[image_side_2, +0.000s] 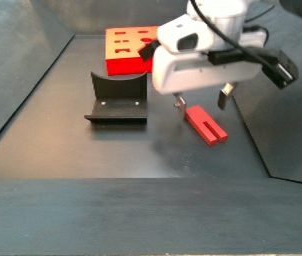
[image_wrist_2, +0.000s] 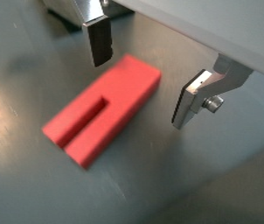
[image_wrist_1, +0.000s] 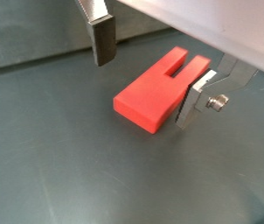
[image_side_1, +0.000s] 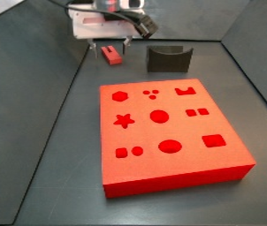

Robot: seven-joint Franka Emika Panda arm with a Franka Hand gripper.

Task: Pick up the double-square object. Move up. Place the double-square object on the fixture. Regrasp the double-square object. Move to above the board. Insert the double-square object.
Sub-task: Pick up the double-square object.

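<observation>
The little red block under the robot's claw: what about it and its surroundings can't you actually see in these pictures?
- Its underside: hidden in both wrist views, since it lies on the floor.
- Fingers: their upper parts are cut off by the picture edge.
- The board: partly hidden behind the gripper body in one side view.

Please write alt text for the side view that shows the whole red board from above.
The tool hangs open over the double-square object lying on the dark floor. The fixture stands beside it, the board nearer the camera.
</observation>
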